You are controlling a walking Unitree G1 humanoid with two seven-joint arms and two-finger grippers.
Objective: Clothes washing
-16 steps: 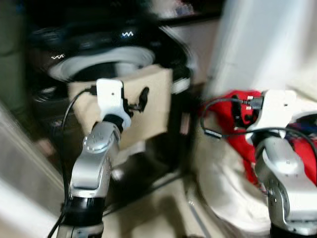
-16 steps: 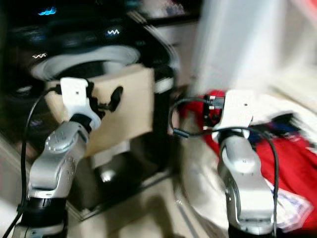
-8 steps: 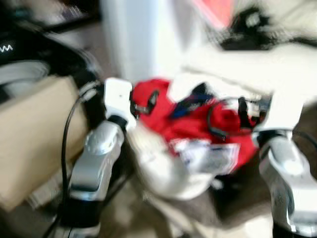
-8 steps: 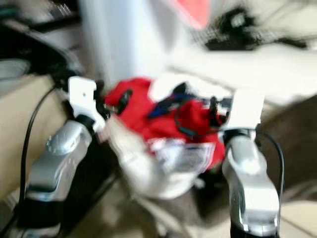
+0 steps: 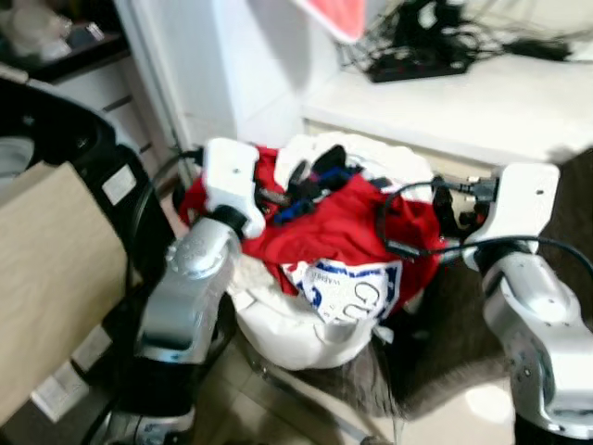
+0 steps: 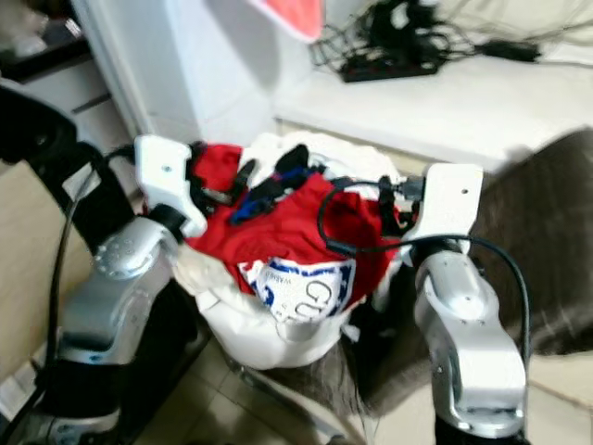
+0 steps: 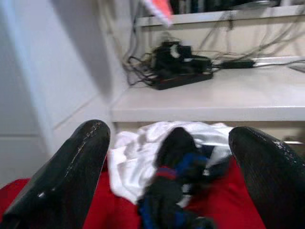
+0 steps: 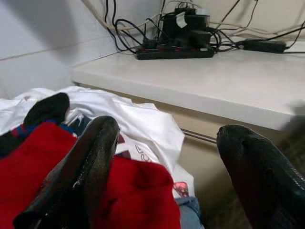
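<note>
Before me sits a white laundry basket heaped with clothes, tight against a low white desk. On top lies a red garment with a white printed panel whose blue lettering is too blurred to read. Behind it a white shirt is bunched up, and a dark sock with blue and red bands lies across the pile. A scrap of denim peeks out under the red cloth, mostly buried.

My left gripper hovers over the near left edge of the heap, fingers spread wide with nothing between them. My right gripper hangs at the basket's right side, also spread and empty. From the head views my own wrists cover most of both grippers' fingers.

On the desk a black power strip lies in a tangle of cables; I cannot sort one lead from another. A red-orange shape is cut off at the top edge. At far left, a tan panel and a dark machine are only partly in frame.
</note>
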